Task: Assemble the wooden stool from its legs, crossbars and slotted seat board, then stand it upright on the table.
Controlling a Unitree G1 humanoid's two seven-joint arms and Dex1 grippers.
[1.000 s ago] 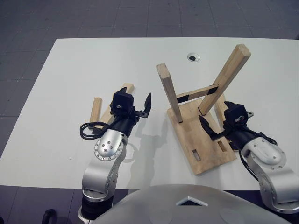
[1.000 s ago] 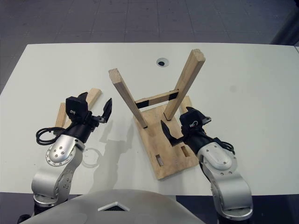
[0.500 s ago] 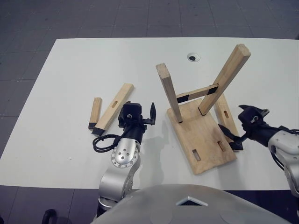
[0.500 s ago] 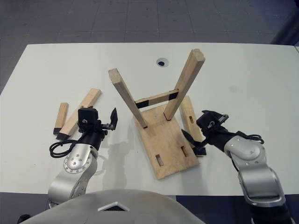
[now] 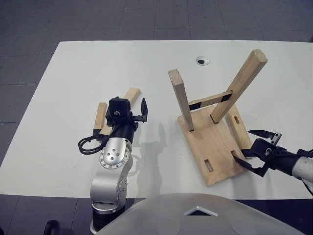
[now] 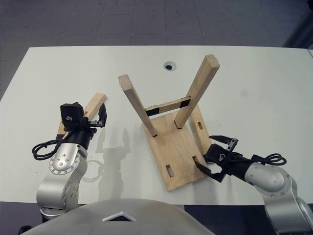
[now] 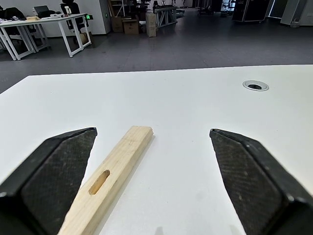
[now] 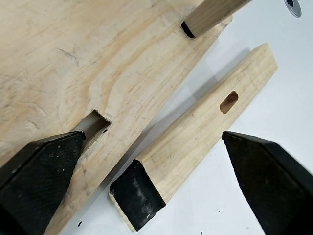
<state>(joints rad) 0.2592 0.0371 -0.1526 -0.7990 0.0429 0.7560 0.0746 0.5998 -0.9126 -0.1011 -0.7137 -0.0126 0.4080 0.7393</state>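
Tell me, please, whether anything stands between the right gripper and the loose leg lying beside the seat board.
Nothing visible does. The open right gripper faces the dark-tipped end of the loose leg; the seat board lies close alongside it.

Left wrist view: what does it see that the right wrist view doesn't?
Only the left wrist view shows a loose slotted leg lying on the table ahead of the open left gripper, with desks in the room behind. Only the right wrist view shows the seat board, its empty slot, a plugged-in leg standing in the board, and a black-tipped leg lying beside the board, all seen past the open right gripper. Both show the white table.
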